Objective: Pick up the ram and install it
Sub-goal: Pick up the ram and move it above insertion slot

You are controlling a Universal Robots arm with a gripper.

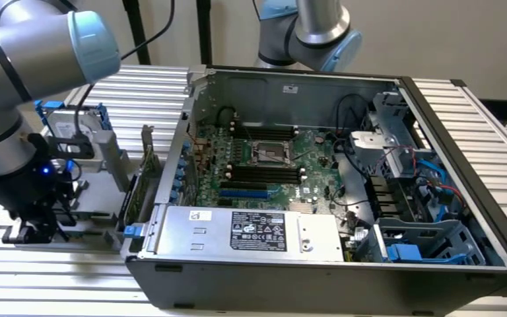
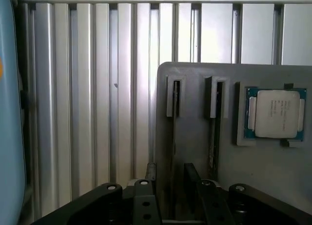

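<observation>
two robot arms (image 1: 24,86) are showing in the exterior view, one at nine o'clock of the single open computer case (image 1: 324,290) and one at twelve. one hard drive (image 1: 76,125) is standing at nine o'clock too. the one grey holder (image 2: 195,88) is carrying two ram sticks (image 2: 213,137) (edge-on, one per slot) and one processor chip (image 2: 275,113).

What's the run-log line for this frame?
gripper: open, straddling ram | ram: standing in tray slot, not lifted | processor: in tray pocket
</observation>
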